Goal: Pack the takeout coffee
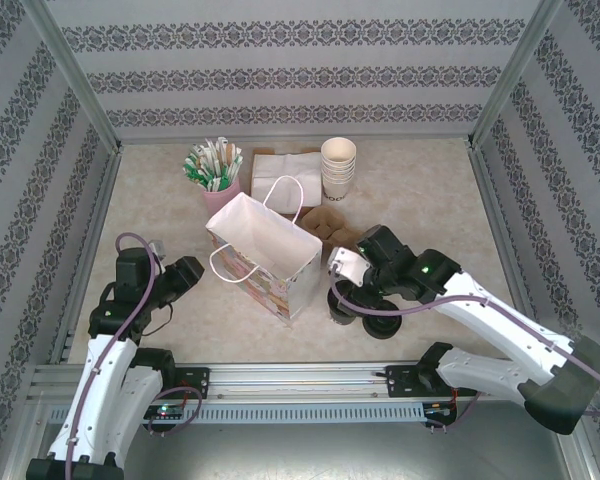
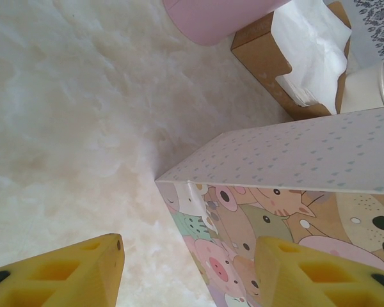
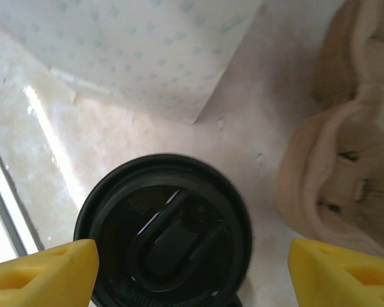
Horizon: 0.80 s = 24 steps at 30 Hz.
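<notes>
The takeout coffee (image 3: 163, 230) shows from above as a round black lid with a sip tab, standing on the table close to the paper bag's (image 3: 141, 51) corner. My right gripper (image 3: 192, 281) hangs open just over it, one yellow finger (image 3: 45, 275) at the lid's left rim and the other a gap away on the right. In the top view the right gripper (image 1: 355, 300) sits right of the upright bag (image 1: 265, 255) and covers the cup. My left gripper (image 1: 185, 272) is open at the bag's left side, its fingertips (image 2: 64, 275) pointing at the cartoon-printed bag (image 2: 294, 185) corner.
Behind the bag stand a pink cup of sticks (image 1: 218, 178), a napkin box (image 1: 285, 178) and a stack of lidless cups (image 1: 338, 168). Brown pulp cup carriers (image 1: 330, 228) lie just behind the right gripper, close behind the coffee. Metal frame posts and patterned walls ring the table.
</notes>
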Available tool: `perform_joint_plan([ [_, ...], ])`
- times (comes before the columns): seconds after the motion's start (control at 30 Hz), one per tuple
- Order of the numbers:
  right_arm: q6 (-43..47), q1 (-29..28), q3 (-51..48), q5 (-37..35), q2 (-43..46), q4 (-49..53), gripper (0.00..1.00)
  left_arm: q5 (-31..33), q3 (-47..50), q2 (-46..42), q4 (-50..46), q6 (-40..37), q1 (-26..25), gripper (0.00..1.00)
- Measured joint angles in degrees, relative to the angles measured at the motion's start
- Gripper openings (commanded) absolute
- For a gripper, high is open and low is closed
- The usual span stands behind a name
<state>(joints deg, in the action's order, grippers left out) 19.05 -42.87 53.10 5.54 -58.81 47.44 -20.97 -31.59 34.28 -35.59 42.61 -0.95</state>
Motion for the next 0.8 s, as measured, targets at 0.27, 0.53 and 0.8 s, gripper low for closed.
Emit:
perform_joint_plan([
  [0.27, -15.06, 4.39, 11.43, -9.44, 2.36, -3.04, 0.62, 0.02, -1.7, 1.18, 0.07, 0.02, 0.0, 0.57],
  [0.53, -21.33, 16.09, 20.92, -1.14, -14.73, -1.2, 0.54, 0.0, -3.69, 2.38, 0.07, 0.0, 0.0, 0.57],
  [0.8, -20.15, 18.29, 22.21, 4.87, -31.85, 0.79, 0.51, 0.02, -4.22, 0.74, -0.83, -0.02, 0.0, 0.57],
])
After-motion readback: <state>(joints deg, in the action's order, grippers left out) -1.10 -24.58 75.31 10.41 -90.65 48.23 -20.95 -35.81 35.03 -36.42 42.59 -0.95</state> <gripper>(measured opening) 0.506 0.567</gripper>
